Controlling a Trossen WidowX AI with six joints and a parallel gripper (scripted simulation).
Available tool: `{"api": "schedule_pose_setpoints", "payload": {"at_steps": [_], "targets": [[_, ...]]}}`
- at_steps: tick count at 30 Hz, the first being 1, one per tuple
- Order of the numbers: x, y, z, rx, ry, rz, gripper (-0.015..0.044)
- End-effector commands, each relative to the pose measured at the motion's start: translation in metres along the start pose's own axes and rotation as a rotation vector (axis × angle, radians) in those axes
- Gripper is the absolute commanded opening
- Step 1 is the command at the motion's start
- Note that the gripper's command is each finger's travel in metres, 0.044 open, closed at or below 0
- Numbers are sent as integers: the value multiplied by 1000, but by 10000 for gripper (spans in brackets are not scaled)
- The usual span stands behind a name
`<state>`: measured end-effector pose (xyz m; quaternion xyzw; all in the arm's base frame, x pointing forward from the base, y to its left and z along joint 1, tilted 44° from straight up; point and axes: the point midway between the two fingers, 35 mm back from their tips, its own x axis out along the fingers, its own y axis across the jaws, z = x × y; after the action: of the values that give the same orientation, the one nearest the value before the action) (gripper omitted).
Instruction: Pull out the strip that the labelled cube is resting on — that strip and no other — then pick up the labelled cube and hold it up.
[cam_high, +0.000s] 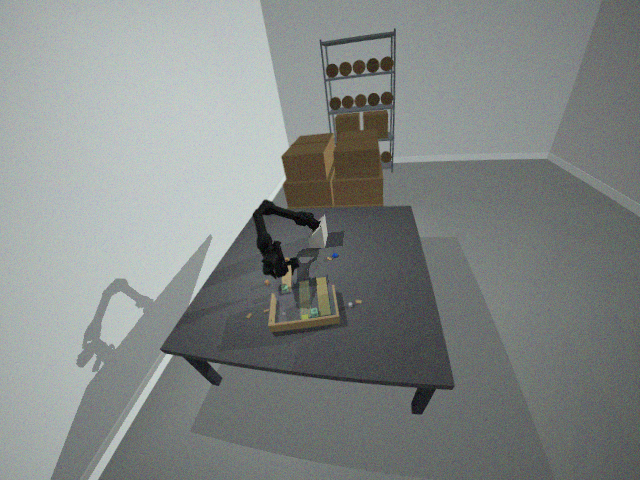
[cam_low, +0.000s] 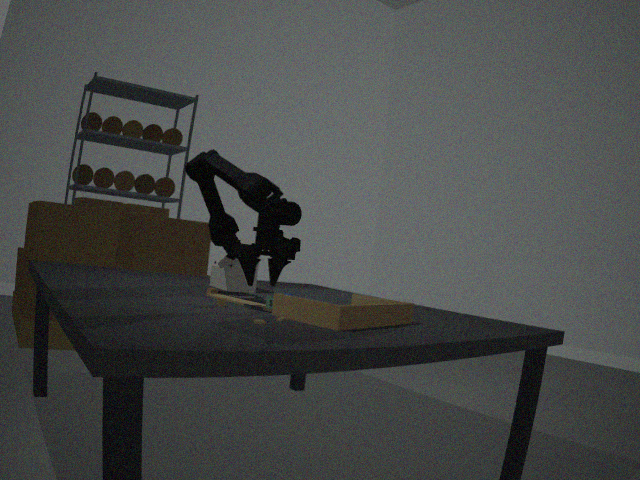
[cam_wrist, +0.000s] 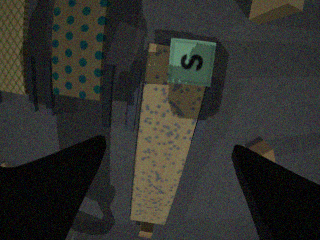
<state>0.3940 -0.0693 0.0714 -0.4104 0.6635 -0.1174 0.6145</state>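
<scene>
A speckled tan strip (cam_high: 286, 279) (cam_low: 238, 299) (cam_wrist: 159, 160) lies on the table outside the wooden tray (cam_high: 305, 326) (cam_low: 376, 314). The green cube marked S (cam_high: 285, 288) (cam_low: 269, 300) (cam_wrist: 191, 61) is at the strip's tray-side end, off to its right edge in the wrist view; whether it still rests on the strip I cannot tell. My gripper (cam_low: 262, 285) (cam_wrist: 170, 147) is wide open and empty, above the strip, with the fingers on either side of it in the wrist view. A dotted strip (cam_high: 305, 293) (cam_wrist: 78, 50) and a net-patterned strip (cam_high: 322, 297) (cam_wrist: 11, 50) lie in the tray.
Another green cube (cam_high: 313, 312) and a yellow block (cam_high: 305, 316) are in the tray. Small wood bits (cam_high: 358, 301) (cam_low: 259, 321), a white ball (cam_high: 349, 304) and a blue piece (cam_high: 334, 255) lie around. A white panel (cam_high: 318, 237) stands near the arm's base.
</scene>
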Motion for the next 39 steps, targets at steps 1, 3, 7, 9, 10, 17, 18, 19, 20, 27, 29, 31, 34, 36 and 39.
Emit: {"api": "schedule_pose_setpoints", "payload": {"at_steps": [1, 3, 7, 9, 10, 17, 18, 19, 20, 27, 29, 31, 34, 36, 39], "targets": [[-4, -3, 15, 5, -3, -5, 440], [-5, -4, 21, 5, -4, -5, 440], [-7, -6, 34, 6, -4, -5, 440], [-8, -8, 40, 6, -4, -5, 440], [-9, -8, 42, 6, -5, -5, 440], [-10, -11, 54, 7, -5, -5, 387], [-9, -11, 54, 7, -5, -5, 361], [-8, -11, 54, 7, -5, -5, 335], [-6, -11, 54, 7, -5, -5, 309], [5, -11, 54, 7, -5, -5, 250], [8, -11, 55, 7, -5, -5, 250], [12, -11, 55, 7, -5, -5, 250], [17, -11, 55, 7, -5, -6, 250], [20, -11, 55, 7, -5, -6, 250], [25, -11, 55, 7, -5, -6, 250]]}}
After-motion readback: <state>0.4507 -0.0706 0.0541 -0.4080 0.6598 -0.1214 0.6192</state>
